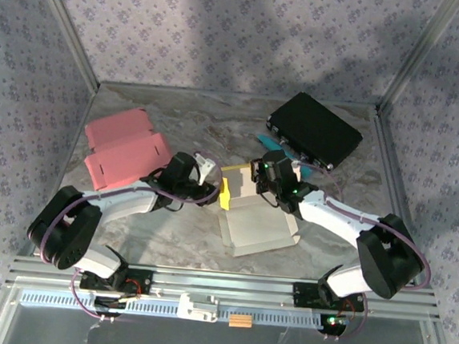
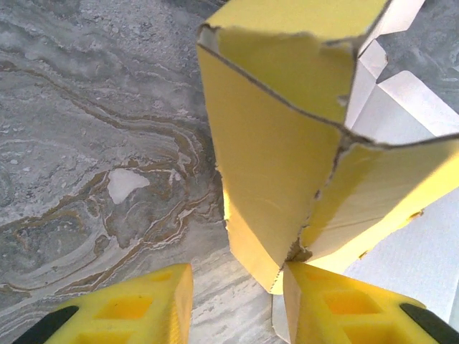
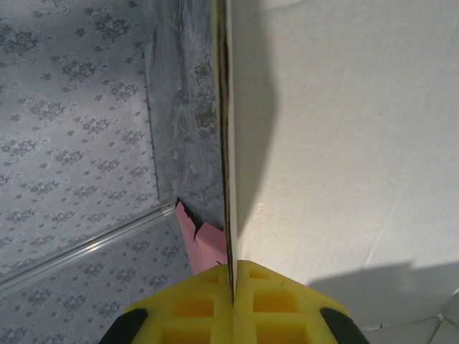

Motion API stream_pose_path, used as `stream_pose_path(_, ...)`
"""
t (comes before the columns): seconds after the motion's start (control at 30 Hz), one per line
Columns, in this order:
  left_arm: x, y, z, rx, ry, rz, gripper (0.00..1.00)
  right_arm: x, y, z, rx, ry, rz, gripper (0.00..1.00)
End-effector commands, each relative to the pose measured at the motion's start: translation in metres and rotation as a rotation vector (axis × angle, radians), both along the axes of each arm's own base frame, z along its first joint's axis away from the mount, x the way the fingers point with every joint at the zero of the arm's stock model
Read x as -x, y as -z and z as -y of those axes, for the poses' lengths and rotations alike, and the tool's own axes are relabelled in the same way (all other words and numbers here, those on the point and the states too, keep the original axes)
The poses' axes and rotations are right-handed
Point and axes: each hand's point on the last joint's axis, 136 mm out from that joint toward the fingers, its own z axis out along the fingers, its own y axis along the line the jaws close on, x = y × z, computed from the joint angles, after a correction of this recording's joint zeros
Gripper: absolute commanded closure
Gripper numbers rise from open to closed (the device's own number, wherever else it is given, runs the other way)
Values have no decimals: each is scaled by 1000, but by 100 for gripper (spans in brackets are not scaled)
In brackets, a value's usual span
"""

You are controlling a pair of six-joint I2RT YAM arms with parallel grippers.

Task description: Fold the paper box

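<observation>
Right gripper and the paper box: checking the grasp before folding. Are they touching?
Touching. The right wrist view shows the right gripper shut on a panel edge of the paper box.

open: table (image 1: 167, 239) front-left of paper box (image 1: 261, 227) | blocked: pink boxes (image 1: 125, 153) rear-left | black case (image 1: 314, 133) rear-right

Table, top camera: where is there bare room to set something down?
Bare marble: the back strip between the pink boxes and the black case; the front patch between the left arm and the paper box. Crowded: the centre, where the left gripper and right gripper meet at the paper box.
</observation>
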Motion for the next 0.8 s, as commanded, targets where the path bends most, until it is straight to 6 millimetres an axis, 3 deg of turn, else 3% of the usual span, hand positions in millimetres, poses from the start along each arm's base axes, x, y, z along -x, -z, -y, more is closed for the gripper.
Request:
stream_pose_path(0.0, -6, -10, 10, 13, -10, 40, 60, 3, -8, 0, -3, -4, 43, 100)
stream_pose_path(0.77, -1, -6, 21, 76, -77, 52, 55, 7, -1, 1, -16, -20, 109, 100)
